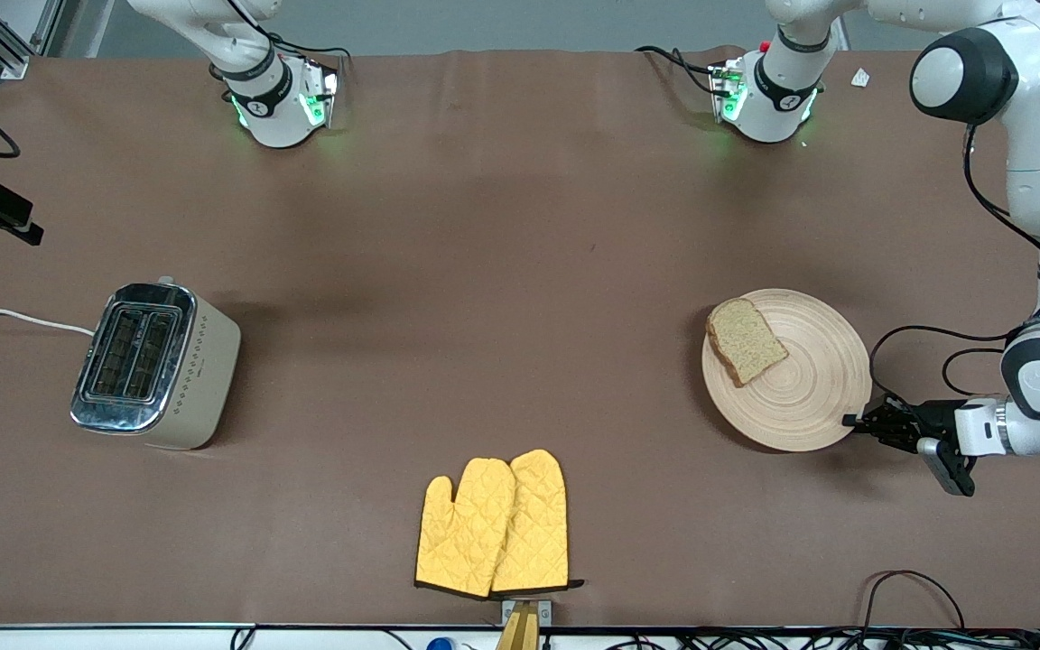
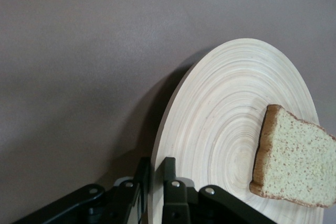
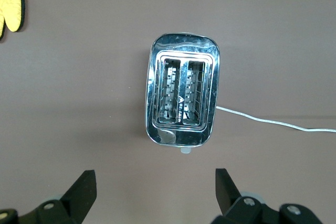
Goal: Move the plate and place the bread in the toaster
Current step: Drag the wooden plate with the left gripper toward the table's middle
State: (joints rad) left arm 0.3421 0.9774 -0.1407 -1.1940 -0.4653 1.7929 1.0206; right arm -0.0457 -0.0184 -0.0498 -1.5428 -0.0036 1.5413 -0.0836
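— Two fingers of the left gripper (image 2: 156,182) had pinched the rim of the plate (image 1: 809,397), one above the wood and one below, at the edge nearest the front camera and toward the left arm's end of the table. How would it handle?

— Stiff and fairly light, by my judgement: pale turned wood, round, cut with concentric grooves. The thin rim looked the only place to grip, and the matte grain should resist slipping. Dragging it flat seemed safer than tilting it.

— Because of the bread (image 1: 745,340)?

— Yes. That slice lay loose on the plate's part farther from the camera, brown, speckled, dark-crusted, one end rounded. Soft and crumbly, I'd say; it should be taken gently across its flat faces.

— And the toaster (image 1: 154,366)?

— It stood toward the right arm's end of the table, well apart from the plate: chrome top, two slots, cream dotted body, white cord (image 1: 14,317) trailing off. Probably smooth, hard and slippery.

— The right gripper (image 3: 156,192)?

— It hung over the toaster, spread wide and empty. Yellow quilted oven mitts (image 1: 495,524) lay nearer the camera, between both
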